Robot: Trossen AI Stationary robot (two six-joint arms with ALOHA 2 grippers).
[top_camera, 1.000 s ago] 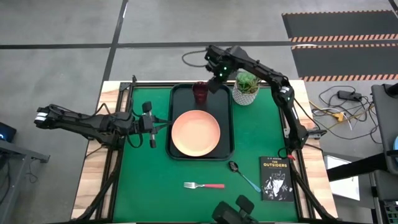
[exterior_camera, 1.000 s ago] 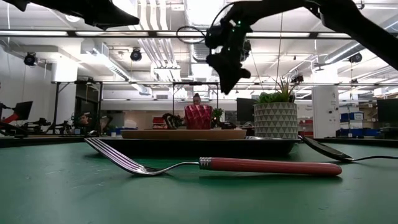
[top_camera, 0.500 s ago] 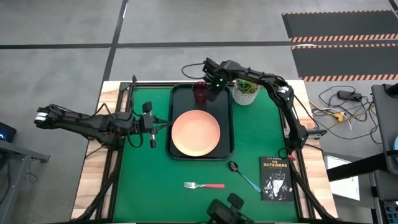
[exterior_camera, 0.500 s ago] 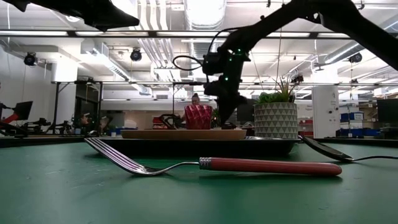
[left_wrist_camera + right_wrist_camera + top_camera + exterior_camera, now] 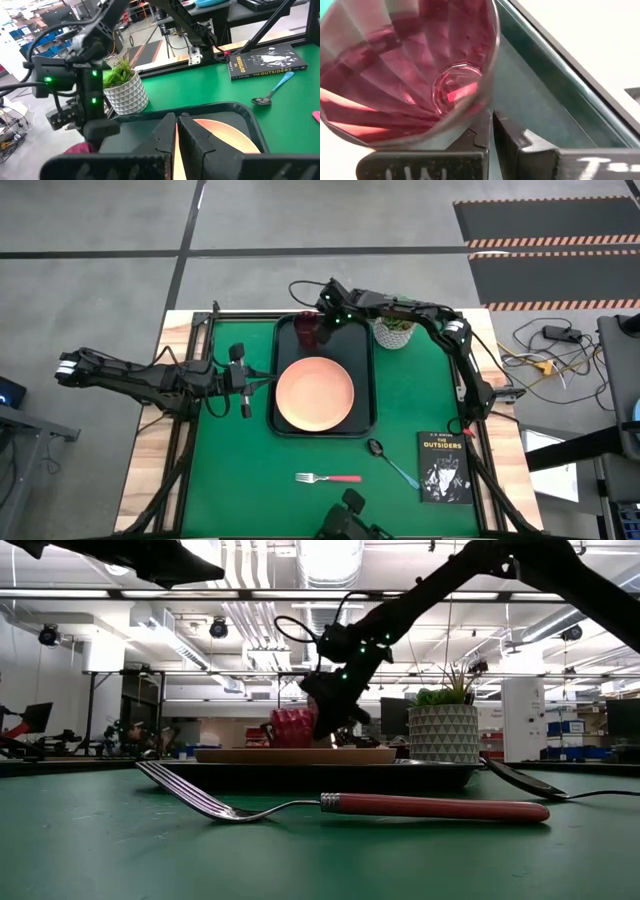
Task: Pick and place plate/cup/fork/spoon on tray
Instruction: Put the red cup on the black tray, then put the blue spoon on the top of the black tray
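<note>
The maroon cup (image 5: 306, 330) stands at the far left of the dark tray (image 5: 276, 385), and the right wrist view looks into its mouth (image 5: 420, 60). The salmon-pink plate (image 5: 314, 393) lies in the tray's near half. My right gripper (image 5: 325, 322) is shut, low over the tray, right beside the cup. My left gripper (image 5: 243, 380) is shut and empty, to the left of the tray. The pink-handled fork (image 5: 328, 478) and the blue-handled spoon (image 5: 392, 462) lie on the green mat near the front edge. My right gripper's shut fingers (image 5: 485, 131) lie against the cup's outer wall (image 5: 470, 117), on the side facing the table's right. They come slanting down from the right and far side. The cup's base is on the tray floor.
A white pot with a green plant (image 5: 396, 330) stands just right of the tray's far end, under my right arm. A black book (image 5: 444, 466) lies at the near right. A bare stretch of green mat lies between the tray and the fork.
My right gripper has come down from above the tray and gone toward the table's left, up against the cup. The cup has slid along the tray floor toward the tray's left rim.
</note>
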